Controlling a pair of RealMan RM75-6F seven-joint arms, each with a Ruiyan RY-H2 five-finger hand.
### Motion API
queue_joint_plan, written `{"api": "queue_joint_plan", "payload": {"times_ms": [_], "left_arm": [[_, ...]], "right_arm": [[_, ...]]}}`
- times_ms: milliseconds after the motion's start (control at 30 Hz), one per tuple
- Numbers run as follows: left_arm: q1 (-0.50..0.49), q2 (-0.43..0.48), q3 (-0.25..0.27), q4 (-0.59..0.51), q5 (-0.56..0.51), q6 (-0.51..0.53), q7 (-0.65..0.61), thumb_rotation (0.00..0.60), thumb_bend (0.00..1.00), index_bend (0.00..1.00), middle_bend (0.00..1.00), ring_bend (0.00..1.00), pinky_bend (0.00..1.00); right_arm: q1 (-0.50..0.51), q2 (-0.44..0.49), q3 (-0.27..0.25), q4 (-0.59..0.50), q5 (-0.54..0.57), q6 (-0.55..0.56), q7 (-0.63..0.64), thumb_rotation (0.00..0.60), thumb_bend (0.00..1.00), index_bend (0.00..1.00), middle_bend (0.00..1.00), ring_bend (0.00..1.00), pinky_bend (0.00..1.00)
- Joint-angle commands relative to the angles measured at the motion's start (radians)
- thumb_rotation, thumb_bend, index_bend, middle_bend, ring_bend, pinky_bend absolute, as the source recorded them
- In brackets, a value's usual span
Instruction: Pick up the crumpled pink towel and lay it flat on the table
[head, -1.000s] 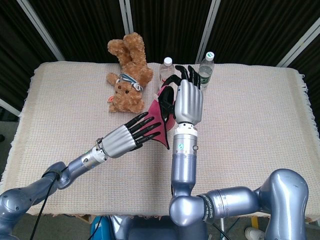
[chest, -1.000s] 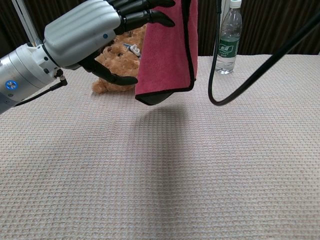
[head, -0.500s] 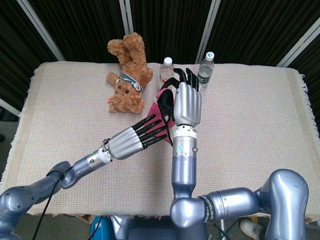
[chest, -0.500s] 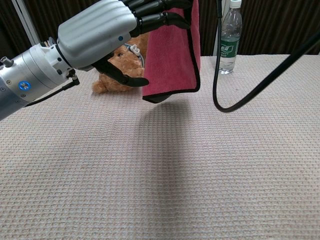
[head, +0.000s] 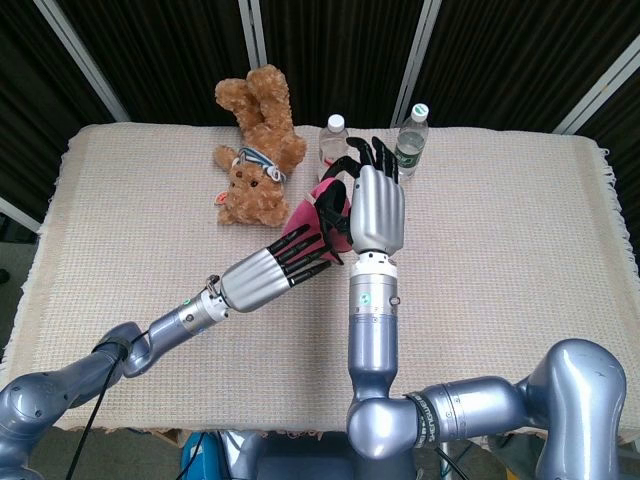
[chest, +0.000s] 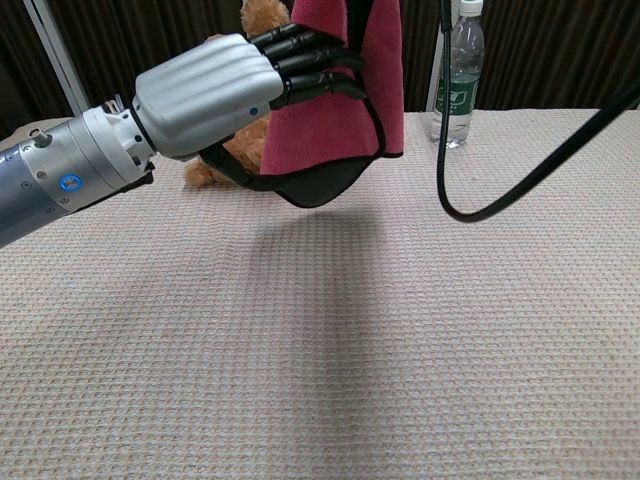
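Left hand (chest: 215, 95) now has its fingers (chest: 315, 65) open against the pink towel (chest: 340, 90), thumb under the hem. Half a second ago those fingers lay against the cloth with the thumb hanging free below; a second ago the hand was further left and higher. So the left has closed in.

Right hand (head: 378, 205) is raised upright just beyond the left hand in the head view, palm away from the camera, fingertips up, holding the towel's upper part against its far side. Exact finger contact is hidden behind the hand. It has barely moved across the frames.

Towel hangs in the air between the two hands, well above the table (chest: 400, 350), its shadow on the mat below. Still bunched, not spread.

Judgement: with only the right hand gripping, the next step is likely a left-hand grip, then pulling the hands apart to open the cloth, then lowering it flat. Risk: the left grip may take a folded hem, so it may not open cleanly.

Beyond the hands: teddy bear (head: 255, 150) to the left, two water bottles (head: 412, 135) just behind the right hand.
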Motion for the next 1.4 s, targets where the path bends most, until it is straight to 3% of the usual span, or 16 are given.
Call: {"api": "queue_joint_plan", "payload": {"times_ms": [33,233,500,733,1400], "left_arm": [[0.016,0.005,-0.003,0.015,-0.043,-0.065,0.025,0.600,0.22,0.14,0.06,0.00,0.00],[0.033,0.024,-0.008,0.014,-0.093,-0.153,0.070,0.600,0.22,0.14,0.06,0.00,0.00],[0.055,0.030,-0.032,0.030,-0.135,-0.170,0.095,0.600,0.22,0.13,0.06,0.00,0.00],[0.060,-0.020,-0.095,0.051,-0.222,-0.223,0.084,0.600,0.22,0.12,0.06,0.00,0.00],[0.066,-0.130,-0.168,0.010,-0.356,-0.346,0.192,0.600,0.22,0.07,0.00,0.00,0.00]], "right_arm": [[-0.005,0.006,-0.001,-0.008,-0.001,-0.002,0.002,0.600,0.59,0.73,0.20,0.00,0.00],[-0.022,0.023,0.002,-0.025,0.001,-0.007,0.011,0.600,0.59,0.73,0.20,0.00,0.00],[-0.047,0.041,-0.004,-0.035,0.015,-0.025,0.024,0.600,0.59,0.73,0.20,0.00,0.00],[-0.070,0.050,-0.021,-0.036,0.021,-0.047,0.046,0.600,0.59,0.73,0.20,0.00,0.00],[-0.065,0.056,-0.076,-0.035,-0.006,-0.082,0.050,0.600,0.59,0.73,0.20,0.00,0.00]]}}
